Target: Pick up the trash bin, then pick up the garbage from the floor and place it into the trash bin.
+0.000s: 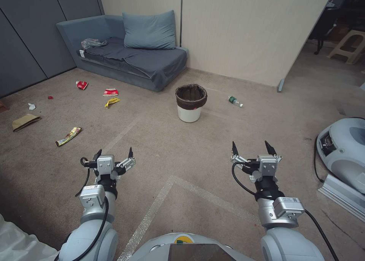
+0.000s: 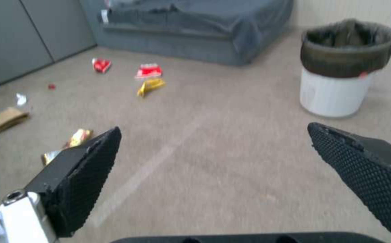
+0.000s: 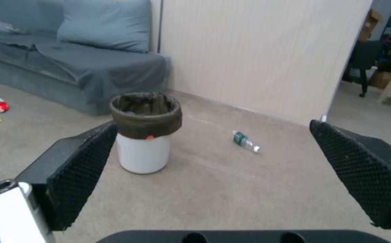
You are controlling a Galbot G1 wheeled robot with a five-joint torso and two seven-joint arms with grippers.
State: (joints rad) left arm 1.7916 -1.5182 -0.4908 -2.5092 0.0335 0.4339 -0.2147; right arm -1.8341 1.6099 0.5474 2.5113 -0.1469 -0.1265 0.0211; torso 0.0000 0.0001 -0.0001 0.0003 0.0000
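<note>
Beige carpeted floor point(image 1: 213, 147) carries the upright trash bin point(image 1: 191, 103), a clear bottle point(image 1: 235, 101) to its right, and cups, wrappers and a paper bag point(image 1: 24, 121) scattered left.

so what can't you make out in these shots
- Inside of the bin: head view, the dark liner hides whatever lies at the bottom.
- White scrap and red scrap: head view, too small to identify.
- Bundle on the sofa: head view, too crumpled to name.
- Bottle label: right wrist view, text too small.
</note>
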